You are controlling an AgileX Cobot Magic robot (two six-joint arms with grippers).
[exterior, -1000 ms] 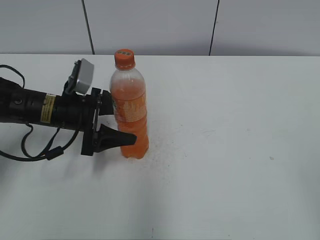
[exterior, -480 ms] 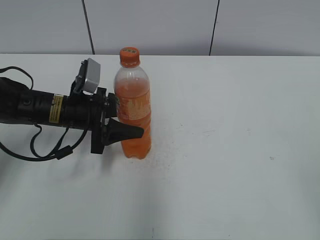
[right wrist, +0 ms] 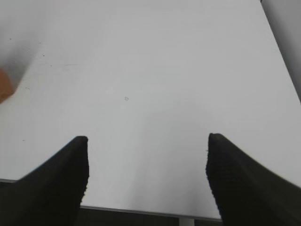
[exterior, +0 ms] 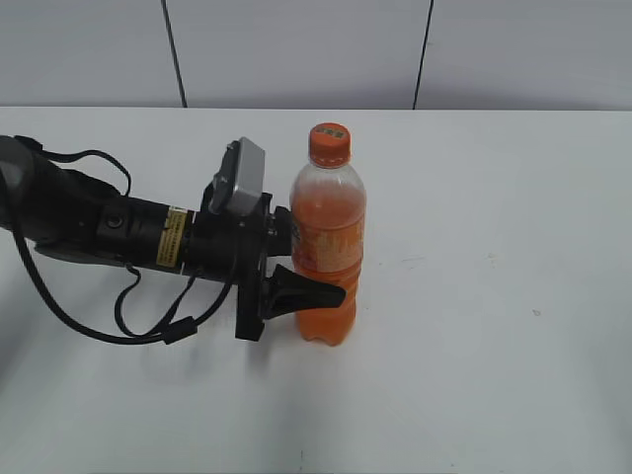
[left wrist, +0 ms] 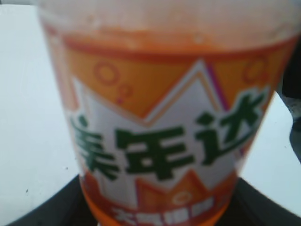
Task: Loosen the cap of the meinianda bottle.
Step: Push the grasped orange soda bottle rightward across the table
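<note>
The meinianda bottle [exterior: 327,259] stands upright near the table's middle, clear plastic with orange drink and an orange-and-white label. Its orange cap [exterior: 330,143] is on top, untouched. My left gripper [exterior: 318,279] reaches in from the left and is shut on the bottle's lower body, one black finger across its front. In the left wrist view the label [left wrist: 162,141] fills the frame between the black jaws. My right gripper [right wrist: 146,162] is open and empty over the bare table, out of the exterior view. An orange blur [right wrist: 3,86] at that view's left edge may be the bottle.
The white table [exterior: 474,296] stretches to the right and front of the bottle. A grey panelled wall [exterior: 296,49] runs along the back edge. The left arm's cables [exterior: 128,316] hang in loops above the table at the left.
My left gripper has moved to the right with the bottle in its jaws, carrying it upright from the left part of the table toward the middle.
</note>
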